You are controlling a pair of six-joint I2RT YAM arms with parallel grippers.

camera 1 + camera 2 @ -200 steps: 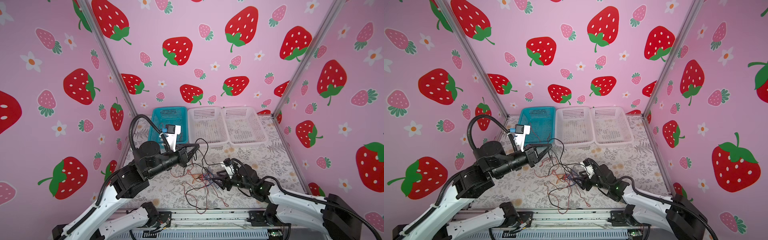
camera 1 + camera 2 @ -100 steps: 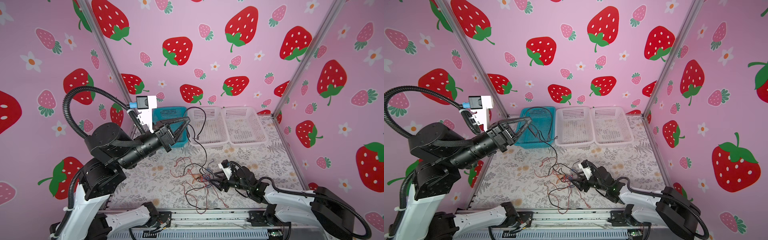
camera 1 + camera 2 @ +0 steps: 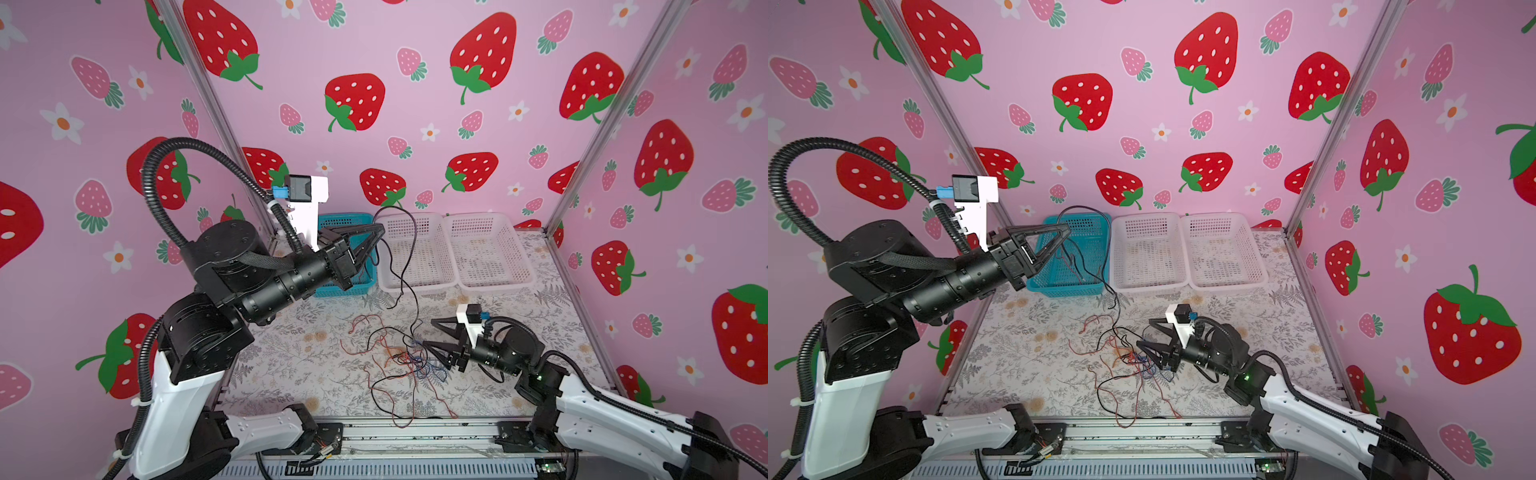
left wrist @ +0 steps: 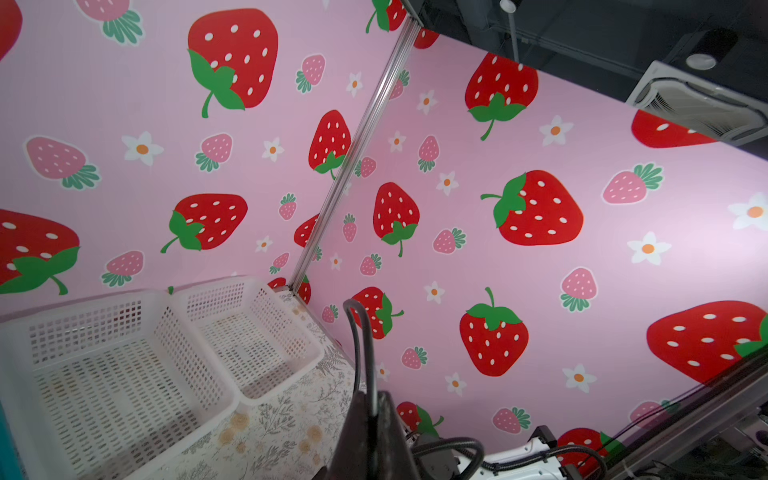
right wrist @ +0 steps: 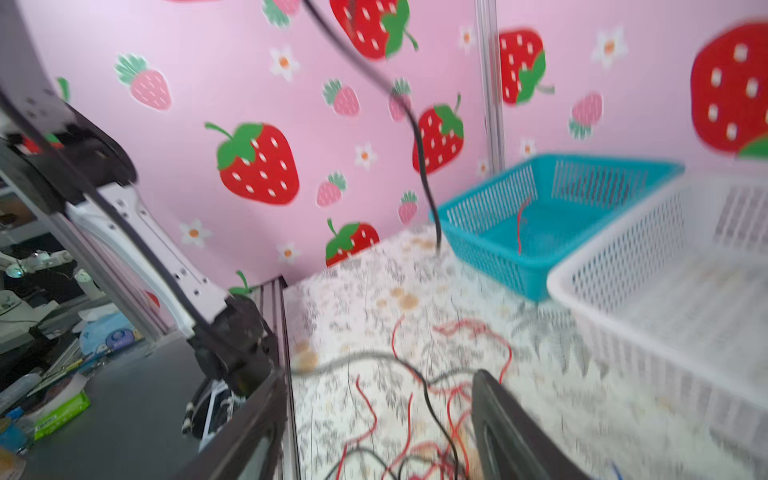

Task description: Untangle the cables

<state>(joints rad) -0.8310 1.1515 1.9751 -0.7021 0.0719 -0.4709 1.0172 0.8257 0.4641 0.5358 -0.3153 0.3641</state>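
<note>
Nearest us the cables [image 3: 409, 361] lie knotted on the mat [image 3: 299, 365]. The right gripper [image 3: 427, 331] is moving, raised above the table by the knot, with its jaws spread and nothing between them. Farther back the left gripper [image 3: 380, 227] is raised and clenched on a black cable [image 4: 354, 332] that arcs down to the knot, high so the strand can slide free. Behind stand the blue basket [image 3: 1067, 287], a red cable [image 5: 519, 224] in it, and two white baskets [image 3: 1150, 284], likely for sorted strands.
</note>
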